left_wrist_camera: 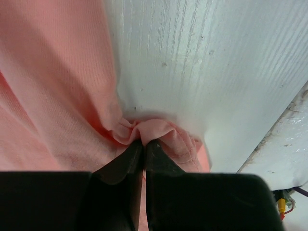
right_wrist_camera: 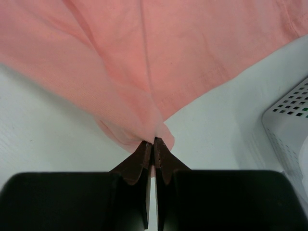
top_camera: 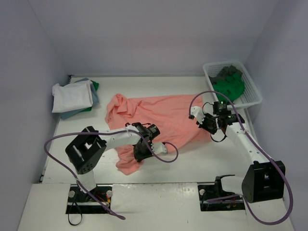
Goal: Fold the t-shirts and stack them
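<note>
Pinching the pink shirt (top_camera: 163, 115), the left fingers (left_wrist_camera: 136, 150) are clamping a bunched bit of its near edge, and the right fingers (right_wrist_camera: 146, 150) are gripping a gathered fold at its right side. The shirt is lying crumpled mid-bench (top_camera: 207, 159), so spreading seems to be the step in hand. Next, both sets of fingers are probably needing to draw apart to flatten it. I am failing to tell which hem or sleeve each is holding.

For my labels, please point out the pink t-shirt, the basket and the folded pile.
pink t-shirt (top_camera: 166, 115): top view, its middle.
basket (top_camera: 245, 102): top view, near wall.
folded pile (top_camera: 72, 96): top view, white top shirt.
</note>
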Controlling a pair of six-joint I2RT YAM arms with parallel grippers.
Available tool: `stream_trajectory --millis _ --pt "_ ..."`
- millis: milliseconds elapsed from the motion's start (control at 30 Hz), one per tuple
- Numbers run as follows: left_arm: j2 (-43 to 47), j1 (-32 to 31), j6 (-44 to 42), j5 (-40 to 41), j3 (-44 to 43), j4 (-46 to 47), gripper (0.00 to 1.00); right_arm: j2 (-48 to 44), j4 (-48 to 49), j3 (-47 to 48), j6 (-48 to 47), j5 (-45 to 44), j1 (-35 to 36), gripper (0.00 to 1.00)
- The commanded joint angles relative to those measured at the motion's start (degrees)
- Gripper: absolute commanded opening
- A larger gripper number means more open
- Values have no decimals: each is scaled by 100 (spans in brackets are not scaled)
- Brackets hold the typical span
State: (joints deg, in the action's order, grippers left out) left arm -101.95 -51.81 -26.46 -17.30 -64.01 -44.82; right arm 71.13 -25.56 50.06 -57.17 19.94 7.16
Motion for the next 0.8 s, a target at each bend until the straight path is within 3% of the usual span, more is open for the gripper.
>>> stream_trajectory --millis 0,167,467,767 --pt "-440 -119 -53 -432 336 360 0 -91 42 197 -93 1 -39 0" --pt "17 -40 -403 -467 117 -228 0 -47 34 241 -119 -8 -65 0" --pt "913 619 -878 -687 -1455 -1906 0 129 42 539 -49 88 -74 0" --pt "1037 1216 -1133 -669 -2124 -2013 0 498 69 706 -31 238 -92 0"
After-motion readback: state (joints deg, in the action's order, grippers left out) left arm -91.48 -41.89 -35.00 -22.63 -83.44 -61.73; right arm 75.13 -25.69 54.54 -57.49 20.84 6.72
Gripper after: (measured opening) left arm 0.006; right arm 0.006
